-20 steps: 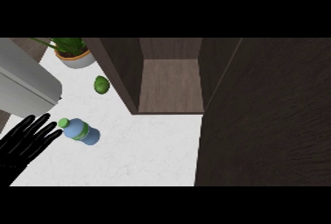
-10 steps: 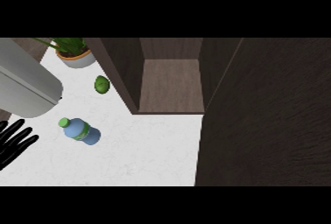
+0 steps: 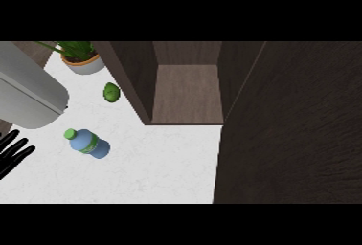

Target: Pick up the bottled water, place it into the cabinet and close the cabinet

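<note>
The bottled water (image 3: 88,143), a blue bottle with a green cap, stands upright on the white counter (image 3: 155,167), cap pointing up. My left hand (image 3: 10,154) shows only as straight, spread black fingers at the left edge, well left of the bottle and not touching it. The cabinet (image 3: 187,91) stands open behind the bottle to the right, and its brown shelf is bare. Its dark door (image 3: 293,129) is swung wide and fills the right side. My right hand is out of view.
A large grey object covers the upper left, just above the bottle. A small green fruit (image 3: 112,92) lies beside the cabinet's left wall (image 3: 130,72). A potted plant (image 3: 81,58) stands at the back left.
My left hand has drawn back left and down from beside the bottle to the view's edge. The grey object has not moved. The bottle has not moved.
</note>
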Tool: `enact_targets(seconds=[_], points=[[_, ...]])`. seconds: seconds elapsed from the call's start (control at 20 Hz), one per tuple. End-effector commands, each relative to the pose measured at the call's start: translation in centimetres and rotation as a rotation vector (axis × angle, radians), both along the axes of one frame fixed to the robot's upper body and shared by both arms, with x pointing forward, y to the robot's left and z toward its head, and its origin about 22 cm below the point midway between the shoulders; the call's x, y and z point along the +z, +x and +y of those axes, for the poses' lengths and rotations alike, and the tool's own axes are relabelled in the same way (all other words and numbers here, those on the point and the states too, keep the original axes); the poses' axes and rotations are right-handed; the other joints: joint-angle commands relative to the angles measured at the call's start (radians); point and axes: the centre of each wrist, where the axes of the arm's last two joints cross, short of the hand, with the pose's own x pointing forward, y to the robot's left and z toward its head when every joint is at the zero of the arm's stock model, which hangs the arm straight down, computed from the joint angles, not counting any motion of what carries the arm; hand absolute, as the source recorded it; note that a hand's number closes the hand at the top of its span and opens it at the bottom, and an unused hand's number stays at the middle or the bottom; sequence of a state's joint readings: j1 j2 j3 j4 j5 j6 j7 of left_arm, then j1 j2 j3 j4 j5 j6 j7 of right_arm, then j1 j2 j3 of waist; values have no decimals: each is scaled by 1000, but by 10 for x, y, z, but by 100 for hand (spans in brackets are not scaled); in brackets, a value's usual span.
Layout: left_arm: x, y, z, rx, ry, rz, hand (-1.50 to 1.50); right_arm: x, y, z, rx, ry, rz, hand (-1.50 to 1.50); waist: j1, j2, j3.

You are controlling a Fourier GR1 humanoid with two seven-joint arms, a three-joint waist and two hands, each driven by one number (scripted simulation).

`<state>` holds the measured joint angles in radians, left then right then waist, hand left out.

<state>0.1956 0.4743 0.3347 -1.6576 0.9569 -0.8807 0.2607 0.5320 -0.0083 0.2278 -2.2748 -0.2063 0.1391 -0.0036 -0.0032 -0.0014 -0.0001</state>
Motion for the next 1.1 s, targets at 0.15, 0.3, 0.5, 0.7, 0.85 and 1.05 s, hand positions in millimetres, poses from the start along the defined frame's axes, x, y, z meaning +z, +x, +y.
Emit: enact_targets(seconds=[0.15,0.3,0.5,0.7,0.85,1.05], points=[[-31,29,1,60,-4,-2,-150,-14,1,-7,-10,-6,-19,-150,-5,1,0],[-17,36,34,83,28,-20,-150,-14,-2,6,7,-1,-9,-150,-5,1,0],[-43,59,-1,68,51,-8,-150,-12,-7,-1,24,-14,-5,-150,-8,2,-1],[-48,63,28,81,92,-25,-150,-11,-22,-5,21,-17,-18,-150,-15,2,-1],[-67,53,30,55,99,11,-150,-21,-16,-6,23,13,-25,-150,-8,2,-1],[-72,80,18,72,103,12,-150,-9,-11,-15,16,-2,-30,-150,-8,3,-1]])
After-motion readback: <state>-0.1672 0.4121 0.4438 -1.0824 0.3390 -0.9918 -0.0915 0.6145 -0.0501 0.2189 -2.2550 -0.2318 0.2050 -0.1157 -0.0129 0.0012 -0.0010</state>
